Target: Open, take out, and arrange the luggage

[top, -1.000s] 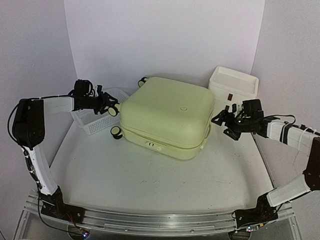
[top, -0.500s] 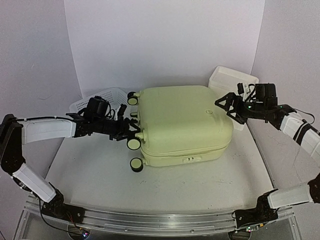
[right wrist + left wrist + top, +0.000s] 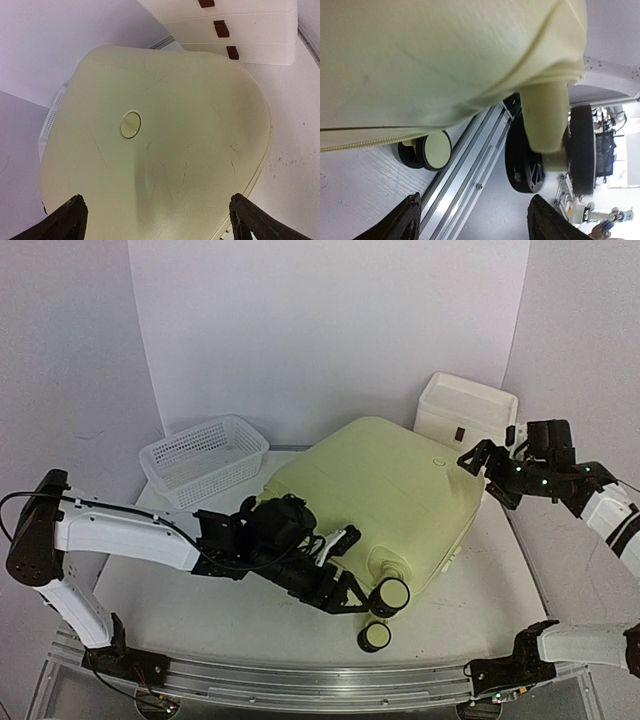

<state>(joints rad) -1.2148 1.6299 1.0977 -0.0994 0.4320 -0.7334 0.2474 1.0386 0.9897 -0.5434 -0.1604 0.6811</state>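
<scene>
Left gripper (image 3: 345, 570) hangs spread wide, grasping nothing, at the near wheeled corner of the luggage (image 3: 390, 490), likely to swing it round. That case lies closed and askew on the table (image 3: 200, 615), wheels (image 3: 390, 595) toward the arms. Right gripper (image 3: 487, 472), likewise released, hovers at its far right corner, probably steadying. Its round lid emblem (image 3: 130, 124) shows no readable writing.

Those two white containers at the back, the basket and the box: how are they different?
The basket has see-through mesh walls; the box has solid ones. The basket is open on top; the box has dark drawer pulls on its front. The basket stands left, clear of the suitcase; the box stands right, close behind it. Both are white, near the back wall.
</scene>
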